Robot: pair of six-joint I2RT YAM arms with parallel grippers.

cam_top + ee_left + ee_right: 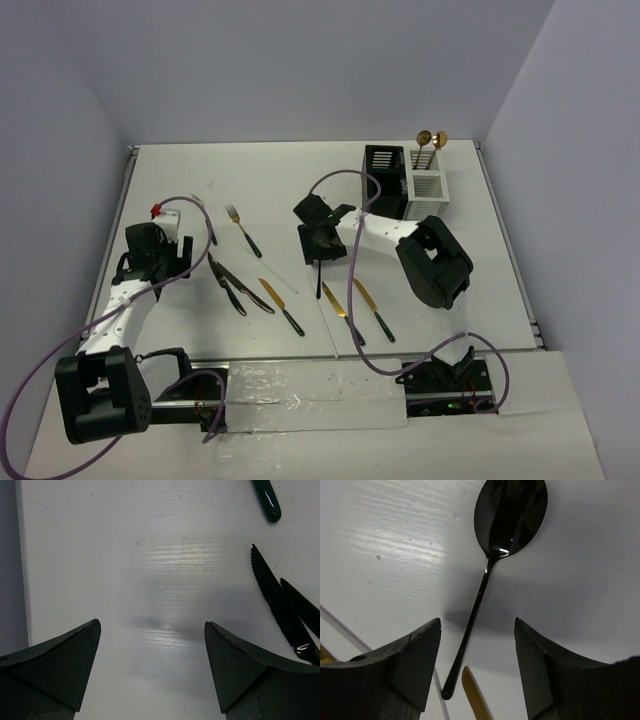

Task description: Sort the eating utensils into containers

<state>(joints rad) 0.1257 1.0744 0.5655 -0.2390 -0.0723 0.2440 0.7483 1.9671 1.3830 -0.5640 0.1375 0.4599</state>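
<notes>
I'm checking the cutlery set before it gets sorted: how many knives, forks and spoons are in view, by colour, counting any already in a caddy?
black knives: 2
gold knives: 4
gold fork: 1
black spoon: 1
gold spoons, standing in the white caddy: 2
Total: 10

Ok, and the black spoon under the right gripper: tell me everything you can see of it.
The spoon is all black and glossy, metal by its look, with an oval bowl and a thin straight handle. It lies flat on the white table, its handle running between the open fingers of the right gripper, which do not touch it. The handle's end lies close to a gold knife tip and a white stick; contact there is unclear.
</notes>
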